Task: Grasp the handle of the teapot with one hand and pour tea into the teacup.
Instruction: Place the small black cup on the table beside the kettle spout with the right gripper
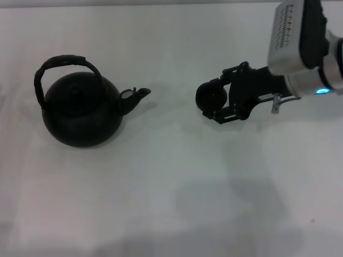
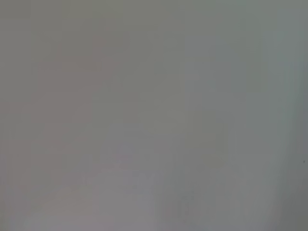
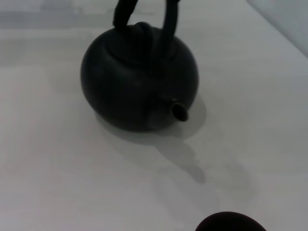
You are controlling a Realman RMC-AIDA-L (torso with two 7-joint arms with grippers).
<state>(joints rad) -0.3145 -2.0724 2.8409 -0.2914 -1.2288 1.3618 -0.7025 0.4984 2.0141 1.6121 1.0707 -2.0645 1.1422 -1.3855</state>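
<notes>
Teapot [image 1: 80, 112] and teacup [image 1: 211, 98] are both seen against the pale table [image 1: 171, 203] in the head view, well apart, with the pot on the robot's left and the cup on its right. The pot is seated upright, its spout [image 1: 136, 95] directed toward the cup, and its handle [image 1: 60, 63] is raised in an arch over the lid. The right gripper [image 1: 218, 101] is placed at the teacup, with its dark fingers on either side of the small round body; the cup is held between them. Whether the cup is resting on the table or lifted slightly cannot be told. The left gripper is not shown in any view, and only a blank grey surface is given by the left wrist camera.

The pot is judged to be heavy for its size, rigid, and probably brittle if knocked, being thick-walled and matte. More weight is to be expected if it is filled. The wrapped upper part of the handle is judged the best place to be gripped, at the crown of the arch, since the wrapping should offer friction and the load would hang evenly below. A grip low on either leg of the hoop would be likely to let the pot swing. The cup is judged light, smooth and easily tipped, so a firm hold or a steady seat is needed while tea is poured.
</notes>
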